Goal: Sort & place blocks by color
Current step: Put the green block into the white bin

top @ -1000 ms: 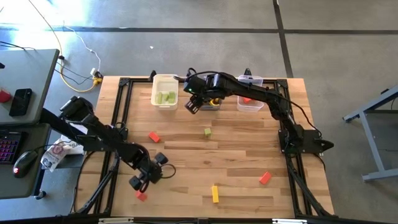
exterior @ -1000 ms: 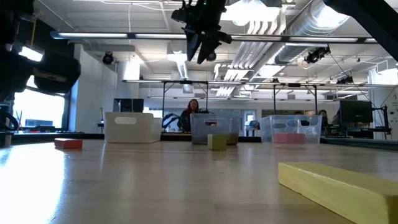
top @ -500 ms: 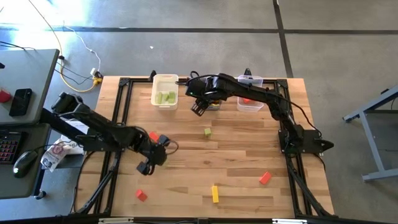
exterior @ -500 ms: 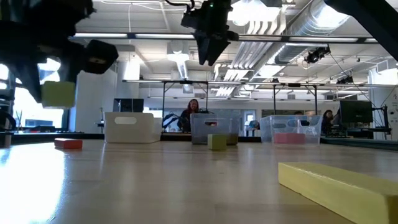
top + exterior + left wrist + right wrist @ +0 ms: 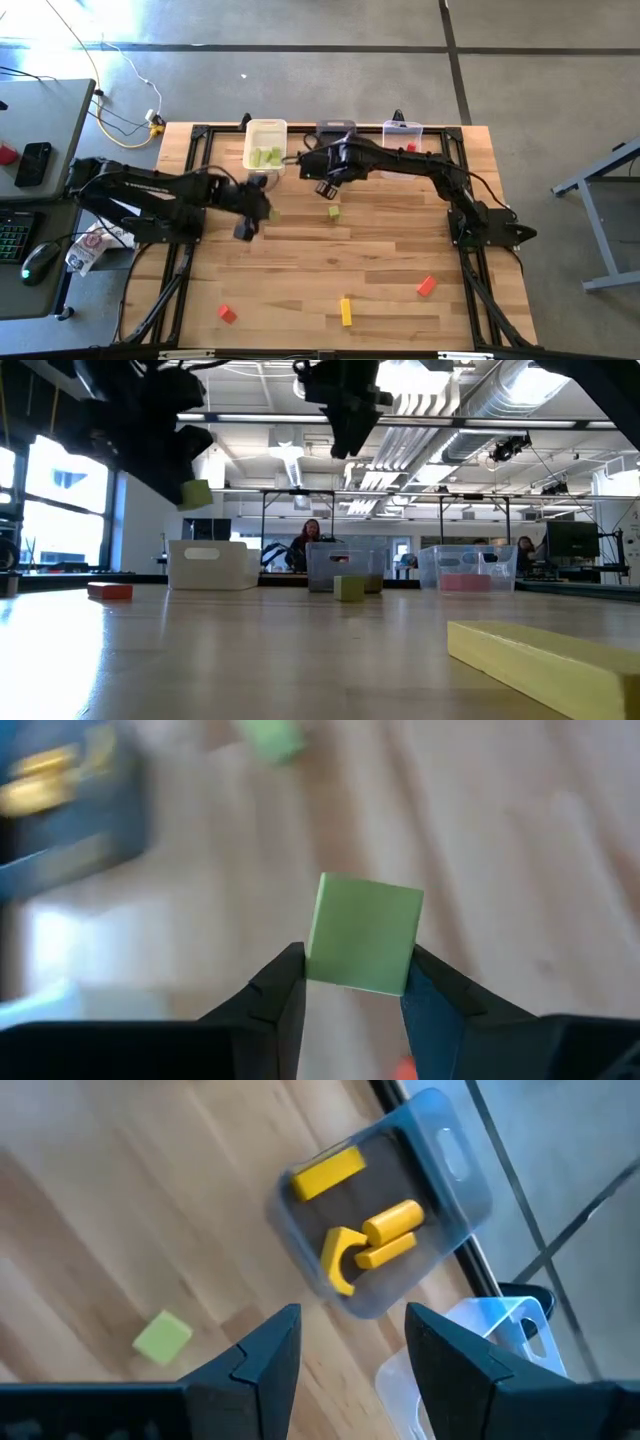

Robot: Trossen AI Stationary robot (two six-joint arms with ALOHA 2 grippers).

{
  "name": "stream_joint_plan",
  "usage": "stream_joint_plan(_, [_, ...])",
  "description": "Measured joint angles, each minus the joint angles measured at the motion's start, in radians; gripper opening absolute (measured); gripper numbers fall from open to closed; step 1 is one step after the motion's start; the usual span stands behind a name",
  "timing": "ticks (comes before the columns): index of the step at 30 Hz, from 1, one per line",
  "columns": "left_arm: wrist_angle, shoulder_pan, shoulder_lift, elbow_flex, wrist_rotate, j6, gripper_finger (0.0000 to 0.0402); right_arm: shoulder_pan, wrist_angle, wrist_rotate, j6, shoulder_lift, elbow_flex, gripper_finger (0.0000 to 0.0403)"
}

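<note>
Left fingers (image 5: 352,995) now mid-table, gripping green block (image 5: 364,932) — aloft

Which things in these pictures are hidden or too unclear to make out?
- Dark grey bin, high view: the right arm covers its contents.
- White bin, low view: its opaque wall hides the contents.
- Yellow bar, low view: cut off by the picture's edge.
- Red blocks in the clear bin, high view: too small to count, partly under the arm.
</note>
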Motion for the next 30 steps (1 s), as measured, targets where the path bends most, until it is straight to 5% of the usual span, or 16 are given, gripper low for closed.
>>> stream_joint_plan(11, [0.077,0.319,-0.048,0.000,-0.053,-0.062,0.0109,0.080,0.002,0.063,-0.007,-0.001,-0.014,0.0168])
stream_joint_plan(30, [0.173,0.669,0.072,0.000,-0.001,-0.122,0.0108,0.105,0.000,0.124,0.064,-0.005,-0.445,0.0168])
